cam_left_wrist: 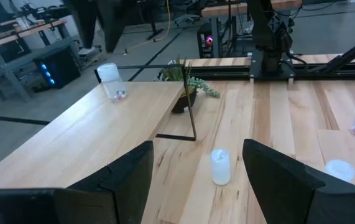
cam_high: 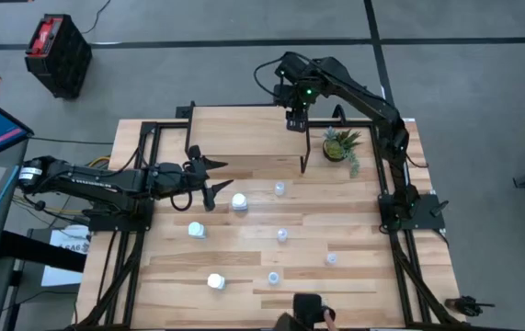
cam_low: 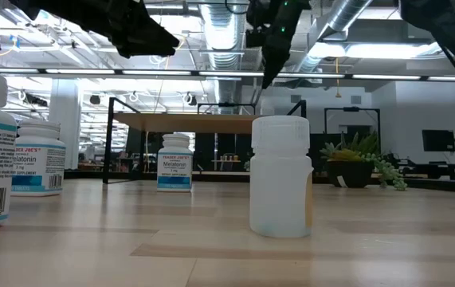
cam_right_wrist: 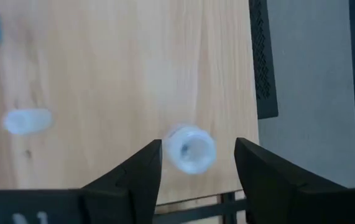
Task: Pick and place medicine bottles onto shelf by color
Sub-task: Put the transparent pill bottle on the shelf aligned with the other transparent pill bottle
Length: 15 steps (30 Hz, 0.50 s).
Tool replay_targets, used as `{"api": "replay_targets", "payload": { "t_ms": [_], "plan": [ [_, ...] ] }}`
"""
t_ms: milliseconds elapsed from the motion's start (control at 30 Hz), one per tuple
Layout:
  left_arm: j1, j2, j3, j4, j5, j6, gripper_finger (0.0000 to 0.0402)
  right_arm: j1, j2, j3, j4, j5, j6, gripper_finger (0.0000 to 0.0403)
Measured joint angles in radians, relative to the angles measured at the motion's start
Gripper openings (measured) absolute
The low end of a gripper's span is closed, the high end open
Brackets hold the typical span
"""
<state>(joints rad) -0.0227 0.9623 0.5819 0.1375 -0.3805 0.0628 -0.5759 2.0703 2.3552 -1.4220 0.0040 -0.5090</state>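
The shelf (cam_high: 244, 129) stands at the far side of the table (cam_high: 363, 276). Above its far right corner hangs the right gripper (cam_right_wrist: 196, 163), jaws spread wide, with a pale translucent bottle (cam_right_wrist: 190, 148) standing free on the shelf top directly beneath and between them. The left gripper (cam_high: 209, 176) hovers just off the shelf's near edge, jaws wide and empty; a white bottle (cam_high: 240, 201) stands just beyond its fingertips. More bottles are scattered nearer the table's front.
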Motion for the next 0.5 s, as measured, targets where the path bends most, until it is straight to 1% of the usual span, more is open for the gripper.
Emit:
{"api": "replay_targets", "payload": {
  "t_ms": [100,167,300,400,500],
  "plan": [
    [0.0,0.0,0.0,-0.001,0.0,0.0,0.0238,0.019,-0.05,-0.02,-0.04,0.014,0.012,0.0223],
    [0.0,0.0,0.0,0.0,0.0,-0.001,0.0238,0.031,-0.083,-0.019,-0.074,0.024,0.048,0.0222],
    [0.0,0.0,0.0,-0.001,0.0,-0.019,0.0238,0.053,-0.144,-0.019,-0.152,0.024,0.182,0.0217],
    [0.0,0.0,0.0,-0.001,0.0,-0.023,0.0238,0.079,-0.195,-0.03,-0.148,0.022,0.305,0.0213],
    [0.0,0.0,0.0,-0.009,0.002,-0.023,0.0238,0.123,-0.248,-0.049,-0.147,0.019,0.357,0.021]
  ]
}}
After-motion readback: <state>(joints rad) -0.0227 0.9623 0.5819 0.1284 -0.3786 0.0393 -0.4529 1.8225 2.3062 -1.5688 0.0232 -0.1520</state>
